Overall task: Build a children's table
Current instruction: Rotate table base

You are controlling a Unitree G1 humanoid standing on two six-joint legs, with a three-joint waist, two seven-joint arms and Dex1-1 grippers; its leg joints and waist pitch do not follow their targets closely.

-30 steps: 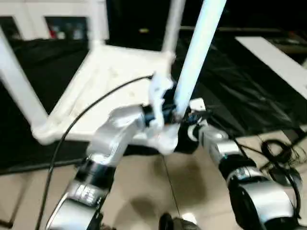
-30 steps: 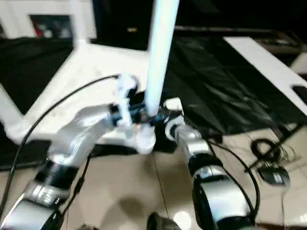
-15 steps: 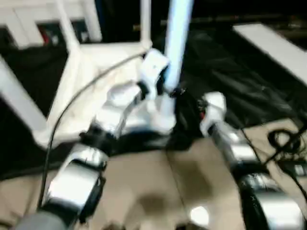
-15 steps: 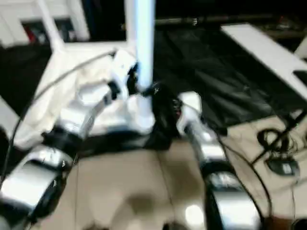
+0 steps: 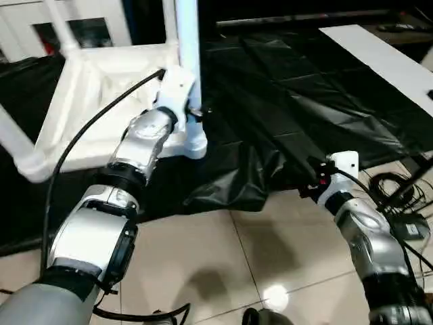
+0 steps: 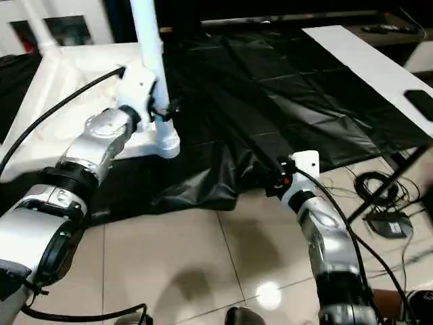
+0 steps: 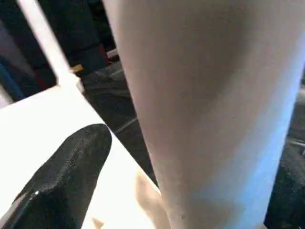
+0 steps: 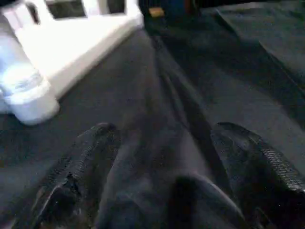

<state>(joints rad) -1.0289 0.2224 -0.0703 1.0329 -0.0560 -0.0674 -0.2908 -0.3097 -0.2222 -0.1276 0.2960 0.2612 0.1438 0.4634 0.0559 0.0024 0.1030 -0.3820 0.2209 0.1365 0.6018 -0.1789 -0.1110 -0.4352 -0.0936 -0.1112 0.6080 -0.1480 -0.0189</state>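
The children's table lies upside down on the black-draped surface, its white ribbed top (image 5: 101, 88) at the upper left. A white tapered leg (image 5: 188, 40) stands upright in the near right corner socket (image 5: 195, 145). My left gripper (image 5: 193, 112) is around this leg just above the socket; in the left wrist view a black finger (image 7: 62, 181) lies beside the tube (image 7: 205, 109). My right gripper (image 8: 167, 157) is open and holds nothing. It hovers over the drape near the front edge, well to the right of the socket (image 8: 28, 95). Other legs (image 5: 13, 139) rise at the left.
The black drape (image 5: 230, 183) hangs in folds over the front edge. A white panel (image 5: 379, 61) lies at the far right of the surface. Cables and a small device (image 5: 406, 217) sit on the tiled floor at the right. A black cable (image 5: 101, 125) runs along my left arm.
My right gripper has let go of the leg and drawn back to the right, toward the front edge. The left gripper stays on the leg, which now stands straighter. The camera has shifted.
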